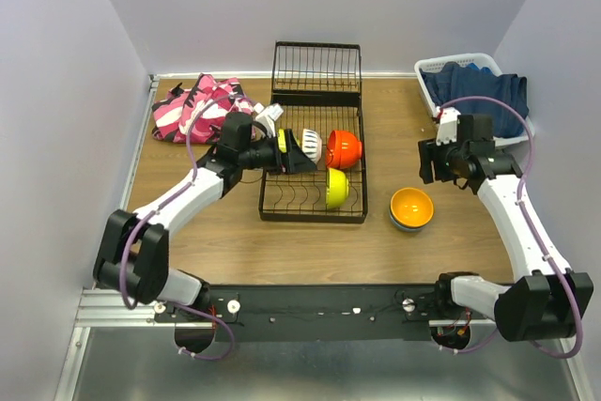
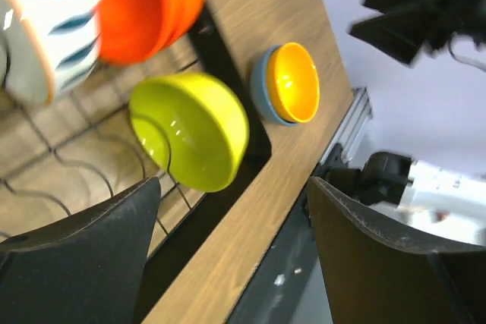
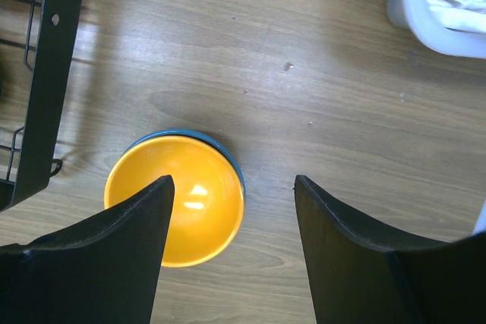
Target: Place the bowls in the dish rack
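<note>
The black wire dish rack [image 1: 315, 204] stands mid-table. In it stand on edge a cream-white bowl [image 1: 311, 145], a red-orange bowl [image 1: 344, 147] and a lime green bowl [image 1: 337, 187]. My left gripper [image 1: 302, 153] is open and empty over the rack, beside the cream-white bowl. In the left wrist view my left gripper [image 2: 231, 248] sits over the rack's edge, the green bowl [image 2: 194, 130] ahead. An orange bowl [image 1: 411, 205] sits nested in a blue bowl [image 1: 408, 224] on the table right of the rack. My right gripper [image 3: 231, 218] is open above the orange bowl's [image 3: 178, 206] right rim.
A white laundry basket [image 1: 453, 65] with dark blue cloth stands at the back right. Pink patterned clothes [image 1: 197, 105] lie at the back left. The rack's upright wire section [image 1: 317, 68] is at the back. Walls close in on three sides.
</note>
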`<state>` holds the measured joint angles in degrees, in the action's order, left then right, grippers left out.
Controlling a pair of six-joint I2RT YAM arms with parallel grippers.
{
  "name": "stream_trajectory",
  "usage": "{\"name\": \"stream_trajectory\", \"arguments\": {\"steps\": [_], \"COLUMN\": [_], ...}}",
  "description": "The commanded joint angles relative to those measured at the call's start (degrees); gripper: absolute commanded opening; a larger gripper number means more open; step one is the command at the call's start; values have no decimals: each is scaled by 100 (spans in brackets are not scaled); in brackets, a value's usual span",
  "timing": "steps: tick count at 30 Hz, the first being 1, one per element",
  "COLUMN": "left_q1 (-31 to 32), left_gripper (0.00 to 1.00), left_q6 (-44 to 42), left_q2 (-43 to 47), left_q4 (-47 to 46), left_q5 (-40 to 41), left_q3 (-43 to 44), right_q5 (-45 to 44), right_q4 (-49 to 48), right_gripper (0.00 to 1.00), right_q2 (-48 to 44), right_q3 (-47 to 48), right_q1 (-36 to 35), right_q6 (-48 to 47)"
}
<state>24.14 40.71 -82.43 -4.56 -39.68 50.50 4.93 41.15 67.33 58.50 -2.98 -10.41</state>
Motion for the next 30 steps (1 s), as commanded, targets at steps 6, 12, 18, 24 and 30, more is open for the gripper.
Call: {"name": "stream_trajectory", "arguments": {"steps": [6, 12, 18, 24, 30], "left_q1": [1486, 3078, 3755, 3800, 3914], "left_gripper": [75, 76, 73, 67, 62], "left_q6": [-5717, -10096, -11602, -11911, -11683], "left_q2": [-26, -922, -1810, -2856, -3709], "left_q4": [3141, 5412, 5694, 5790, 5923], "left_q5": [-630, 539, 1322, 1296, 1296], "left_q3": [3015, 4336, 4407, 5214, 6173], "right_q5": [-765, -968, -696, -264, -36], "right_q4": [34, 183, -28, -151, -247], "right_gripper": [75, 83, 86, 86, 86], "right_q2": [-414, -282, 42, 245, 52], "right_q3": [275, 724, 1172, 1498, 1129], "right_q1": [588, 1308, 1889, 2003, 2003], "right_q6": [496, 856, 1392, 1542, 1708]}}
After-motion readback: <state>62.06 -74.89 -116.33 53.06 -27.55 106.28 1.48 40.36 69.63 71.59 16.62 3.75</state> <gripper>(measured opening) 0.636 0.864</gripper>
